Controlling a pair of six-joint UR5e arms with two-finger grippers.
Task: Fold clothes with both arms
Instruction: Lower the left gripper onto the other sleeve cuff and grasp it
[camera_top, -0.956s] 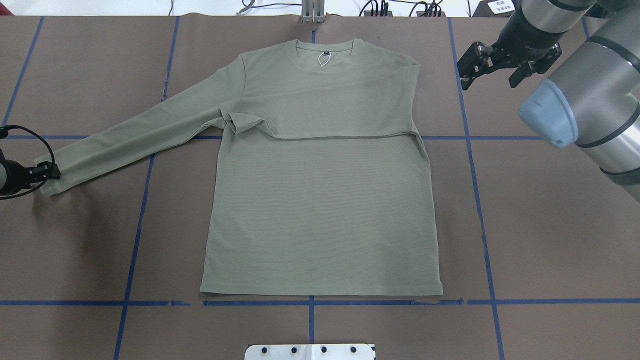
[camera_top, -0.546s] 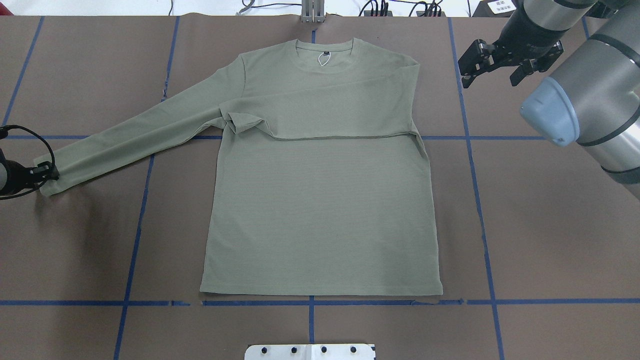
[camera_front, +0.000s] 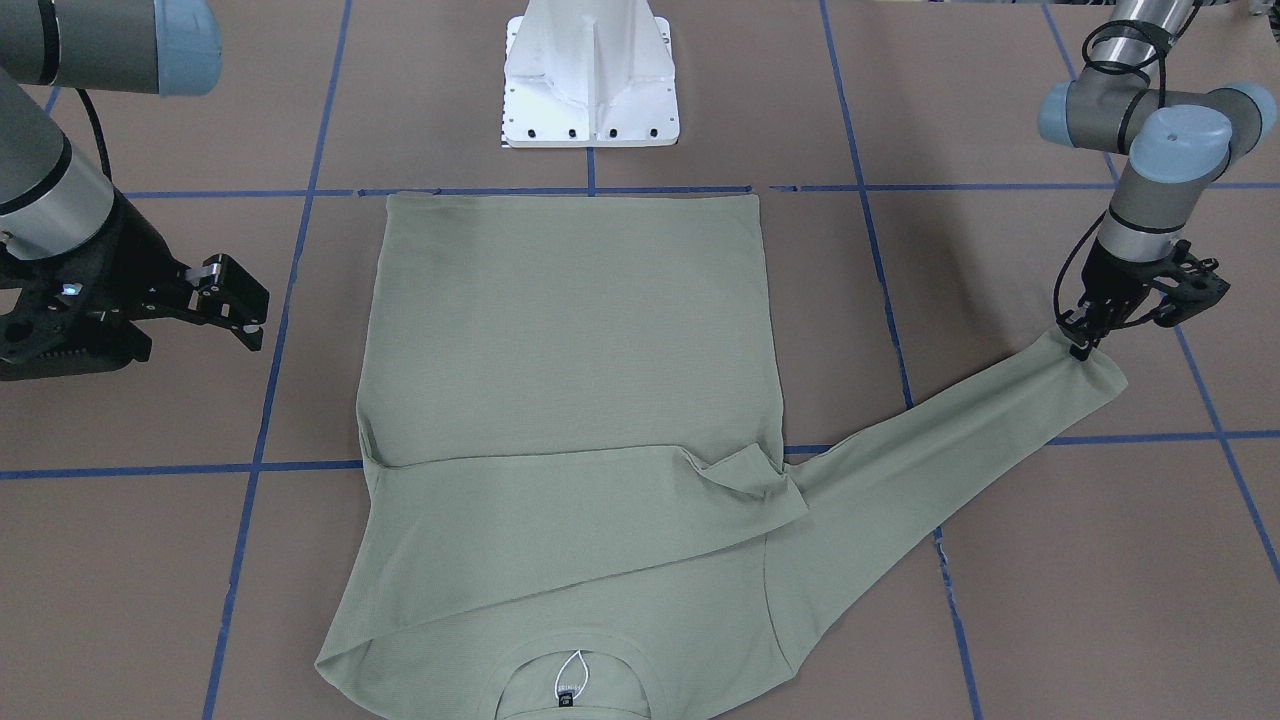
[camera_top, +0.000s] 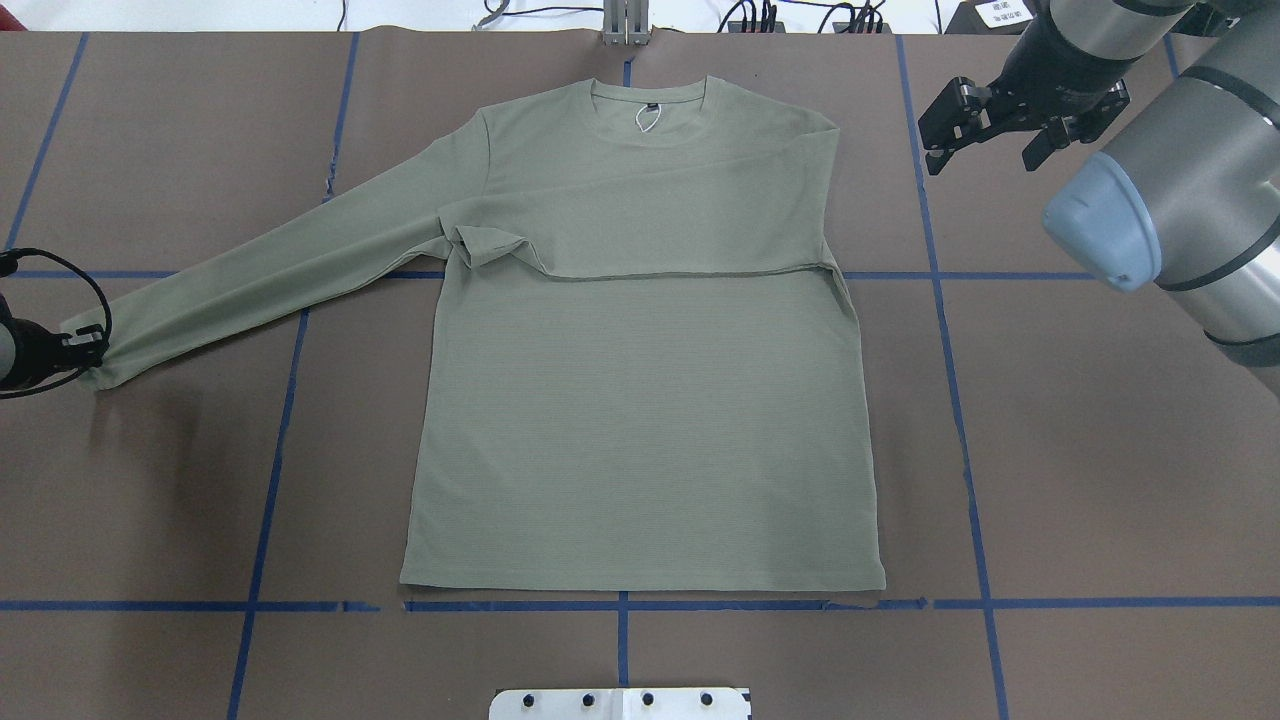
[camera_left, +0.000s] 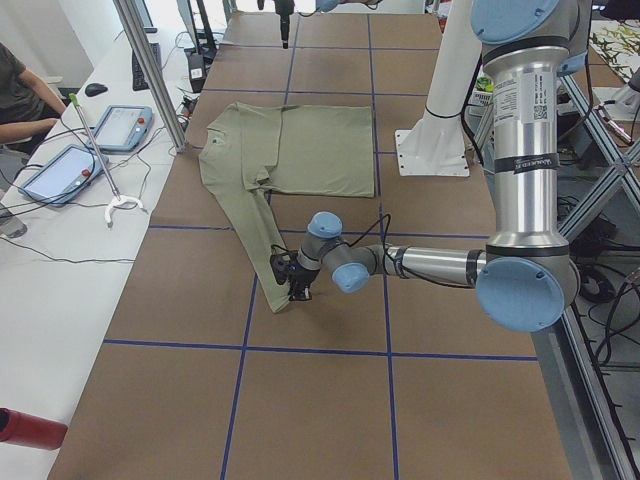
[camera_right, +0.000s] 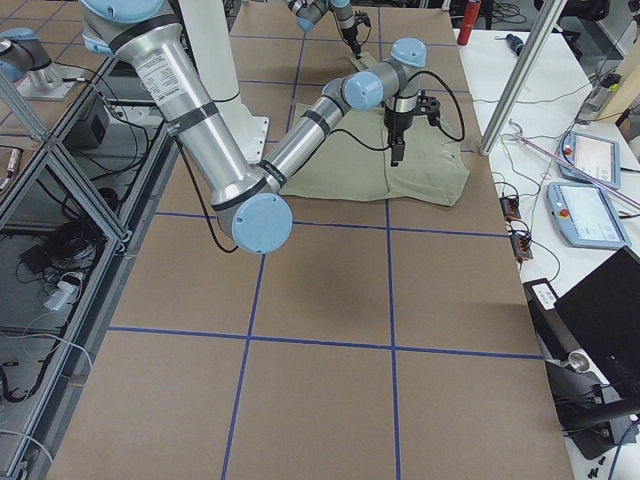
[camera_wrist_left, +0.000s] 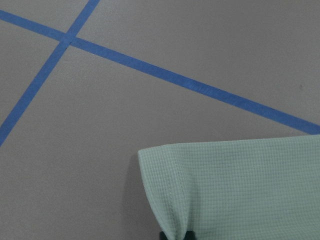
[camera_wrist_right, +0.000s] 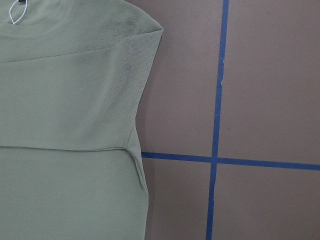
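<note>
The sage-green long-sleeved shirt (camera_top: 640, 420) lies flat on the brown table, neck at the far edge. One sleeve is folded across the chest, and its cuff (camera_top: 487, 246) rests near the left armpit. The other sleeve (camera_top: 270, 275) stretches out to the view's left. My left gripper (camera_top: 88, 352) (camera_front: 1080, 345) is shut on that sleeve's cuff (camera_wrist_left: 240, 190), which is pinched at its edge. My right gripper (camera_top: 980, 158) (camera_front: 200, 335) hangs open above bare table, just right of the shirt's shoulder (camera_wrist_right: 145, 35), holding nothing.
The white pedestal base (camera_front: 590, 80) stands at the near table edge, below the shirt's hem. Blue tape lines (camera_top: 960, 430) grid the table. Cables and a metal post (camera_top: 625, 22) lie along the far edge. A side table with tablets (camera_left: 60, 170) and a seated person lies beyond it.
My left gripper has barely moved, and the sleeve is still stretched out. My right gripper has stayed in place, still open.
</note>
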